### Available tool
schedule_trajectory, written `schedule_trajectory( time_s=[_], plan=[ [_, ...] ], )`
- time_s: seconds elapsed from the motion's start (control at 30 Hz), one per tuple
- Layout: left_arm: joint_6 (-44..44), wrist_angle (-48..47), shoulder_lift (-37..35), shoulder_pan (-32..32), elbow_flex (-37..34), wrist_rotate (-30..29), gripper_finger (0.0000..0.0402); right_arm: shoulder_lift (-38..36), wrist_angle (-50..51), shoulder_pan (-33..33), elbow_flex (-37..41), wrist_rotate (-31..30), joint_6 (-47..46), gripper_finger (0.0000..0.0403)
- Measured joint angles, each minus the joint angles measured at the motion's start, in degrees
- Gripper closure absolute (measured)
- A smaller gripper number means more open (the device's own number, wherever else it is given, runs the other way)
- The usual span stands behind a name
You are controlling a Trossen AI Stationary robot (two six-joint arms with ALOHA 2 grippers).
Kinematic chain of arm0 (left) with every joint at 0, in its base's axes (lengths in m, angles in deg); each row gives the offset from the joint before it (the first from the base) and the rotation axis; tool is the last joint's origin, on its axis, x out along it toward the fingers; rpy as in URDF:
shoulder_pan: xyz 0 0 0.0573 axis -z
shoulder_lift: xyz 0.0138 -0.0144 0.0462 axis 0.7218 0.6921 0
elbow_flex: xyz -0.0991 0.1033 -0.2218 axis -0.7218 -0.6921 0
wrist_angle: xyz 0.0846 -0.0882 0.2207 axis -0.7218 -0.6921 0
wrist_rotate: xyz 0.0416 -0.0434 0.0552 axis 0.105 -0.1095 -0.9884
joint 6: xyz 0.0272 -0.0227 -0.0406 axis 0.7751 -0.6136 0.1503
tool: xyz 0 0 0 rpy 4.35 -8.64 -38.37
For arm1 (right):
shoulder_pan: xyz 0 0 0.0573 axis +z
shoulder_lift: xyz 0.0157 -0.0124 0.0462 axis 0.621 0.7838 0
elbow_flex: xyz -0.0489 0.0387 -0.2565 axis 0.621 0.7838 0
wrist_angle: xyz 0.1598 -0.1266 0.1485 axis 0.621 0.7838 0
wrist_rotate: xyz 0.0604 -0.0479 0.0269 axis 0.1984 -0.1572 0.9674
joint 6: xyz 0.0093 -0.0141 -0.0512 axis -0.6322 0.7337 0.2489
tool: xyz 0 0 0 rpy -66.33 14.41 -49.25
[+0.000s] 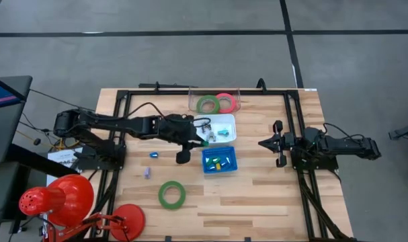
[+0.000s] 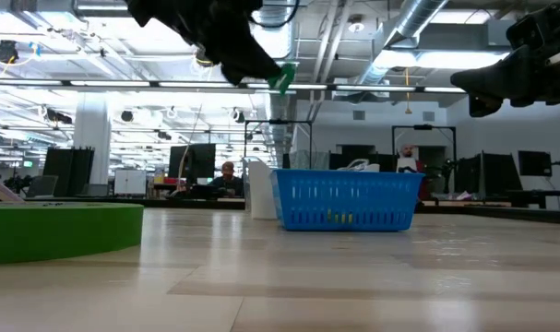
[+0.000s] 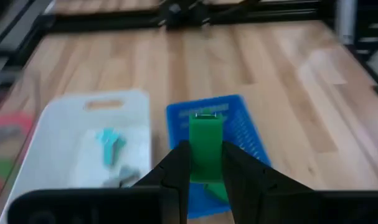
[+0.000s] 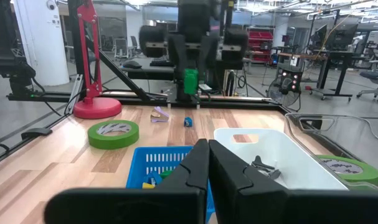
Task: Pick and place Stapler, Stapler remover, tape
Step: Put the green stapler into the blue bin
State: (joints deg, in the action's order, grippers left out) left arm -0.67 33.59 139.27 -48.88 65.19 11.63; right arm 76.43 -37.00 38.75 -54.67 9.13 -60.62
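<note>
- The wooden table holds everything, and the blue basket near its middle is my landmark here.
- The loose green tape ring lies flat on the table, well apart from the blue basket on the side toward the red lamp. I think it is light and stiff, with a smooth side that might slip, so a hand should pinch across its rim.
- Another green tape ring and the pink-red tape ring lie touching each other in a clear bin, beyond the white tray from the blue basket.
- The white tray sits just beside the blue basket and holds small teal and grey pieces (too small to name).
- The left hand hangs just over the blue basket's edge, pinching a small green piece by its lower end. It looks hard and light, so a soft squeeze on its flat sides should do.
- The right hand waits well apart from the blue basket, on the side away from the left arm, with fingers pressed together and nothing in them.
- A small blue piece and a small purple piece lie on the table near the blue basket.
- I can read no writing or labels anywhere.
</note>
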Motion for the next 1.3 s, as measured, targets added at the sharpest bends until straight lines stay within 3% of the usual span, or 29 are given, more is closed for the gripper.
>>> schedule_trajectory(
  time_s=[0.4, 0.87, 1.3],
  plan=[
    [2.05, 4.22, 1.64, 2.36, 0.00, 1.12, 0.0334, 0.00, 0.00, 0.00, 0.00, 0.02, 0.02, 0.0402],
    [1.71, 10.08, 11.54, 2.22, 0.01, 3.52, 0.0334, 0.00, 0.00, 0.00, -0.01, 0.00, 0.02, 0.0402],
    [1.93, 30.01, 20.01, 1.94, 0.00, 3.61, 0.0334, 0.00, -0.02, 0.00, 0.00, -0.01, 0.00, 0.0402]
  ],
)
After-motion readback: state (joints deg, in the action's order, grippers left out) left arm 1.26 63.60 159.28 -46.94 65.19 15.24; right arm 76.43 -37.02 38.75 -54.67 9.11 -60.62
